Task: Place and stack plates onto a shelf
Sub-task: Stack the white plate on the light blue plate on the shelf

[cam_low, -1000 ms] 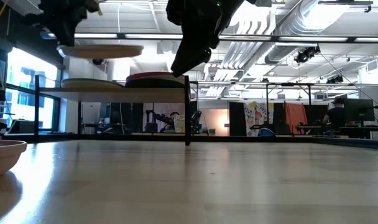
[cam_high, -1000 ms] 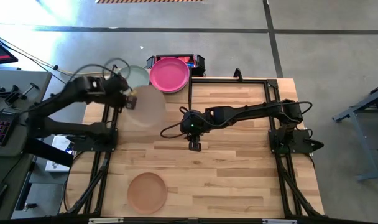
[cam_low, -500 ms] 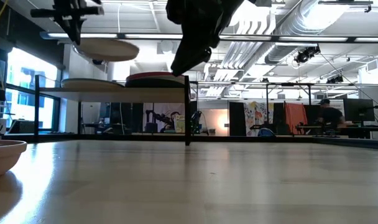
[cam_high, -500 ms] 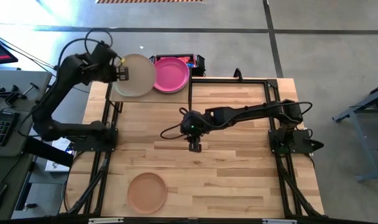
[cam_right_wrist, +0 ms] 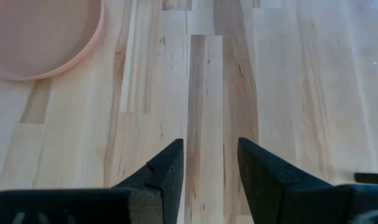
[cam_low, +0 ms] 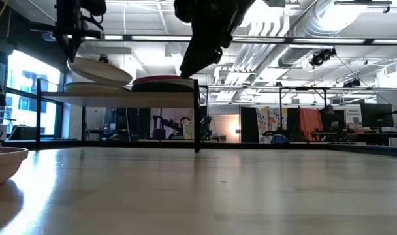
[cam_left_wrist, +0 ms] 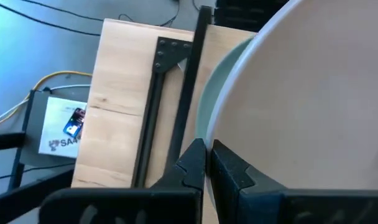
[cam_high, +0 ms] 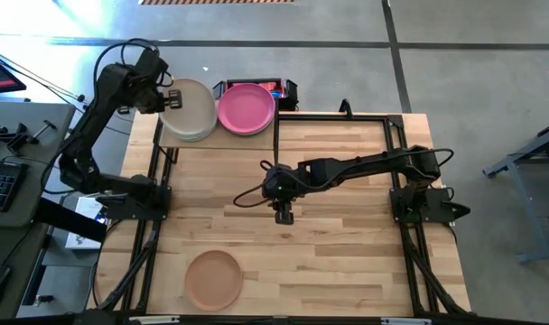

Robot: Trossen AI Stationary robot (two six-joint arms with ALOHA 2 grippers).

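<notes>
My left gripper (cam_high: 171,97) is over the shelf's left end and shut on an off-white plate (cam_high: 191,110). In the low view this plate (cam_low: 99,70) is tilted just above a stack (cam_low: 97,87) on the shelf (cam_low: 120,95). A pale green plate's rim (cam_left_wrist: 209,112) shows beneath it in the left wrist view. A magenta plate (cam_high: 246,108) tops the shelf's right stack. A peach plate (cam_high: 213,278) rests flat on the table near its near left corner. My right gripper (cam_high: 283,214) hangs open over the table's middle, touching nothing. My left gripper pinches the off-white plate's rim (cam_left_wrist: 221,144) between its two fingers (cam_left_wrist: 192,165), at the plate's left edge. The fingers come from the table's left. The plate is tilted, its right side (cam_low: 127,79) lowest and close over the stack; whether it touches the stack I cannot tell.
The shelf's black frame (cam_left_wrist: 176,93) runs beside the held plate. A black metal rail (cam_high: 333,116) borders the tabletop's far side. The peach plate (cam_right_wrist: 40,34) lies ahead of my right gripper (cam_right_wrist: 209,165). Bare wood spans the table's middle and right.
My left gripper has carried the off-white plate from over the table's left part toward the far edge, to above the shelf's left stack. It has then lowered and tipped the plate, which was level and now slopes down toward the stack. My right arm has kept still.
</notes>
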